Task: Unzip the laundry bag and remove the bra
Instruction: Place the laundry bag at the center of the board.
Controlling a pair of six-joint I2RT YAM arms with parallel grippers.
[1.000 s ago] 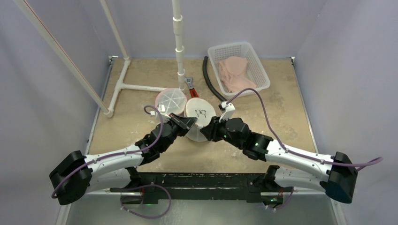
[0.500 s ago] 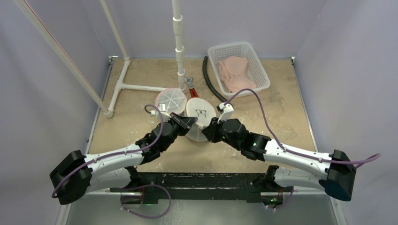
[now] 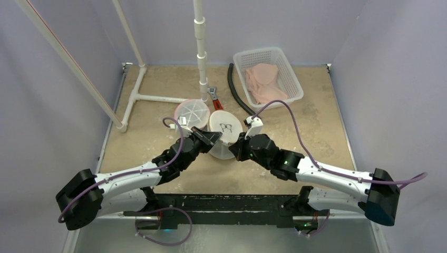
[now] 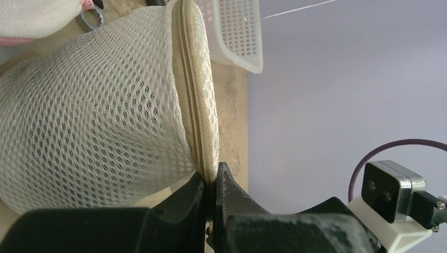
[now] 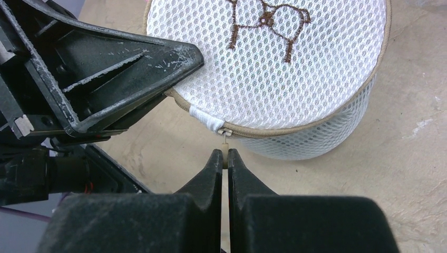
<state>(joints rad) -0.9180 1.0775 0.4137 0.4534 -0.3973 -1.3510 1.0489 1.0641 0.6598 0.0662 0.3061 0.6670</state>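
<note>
**Both grippers on the zip**

We have the right gripper [image 5: 224, 154] pinched shut on the end of the zipper pull [image 5: 225, 143], right at its tips. The left gripper [image 4: 212, 182] is clamped on the zipper seam [image 4: 196, 105] of the mesh laundry bag [image 5: 295, 68]. Zip is closed and the bra isn't visible. Risks we see: the thin tab slips from the tips, or the bag drags across the bench [image 5: 411, 158] if the left grip gives.

White mesh laundry bag [image 3: 225, 129], drum-shaped, embroidered face up; tan zipper [image 4: 196, 95] closed, zipper pull [image 5: 225, 145] at end.
</note>
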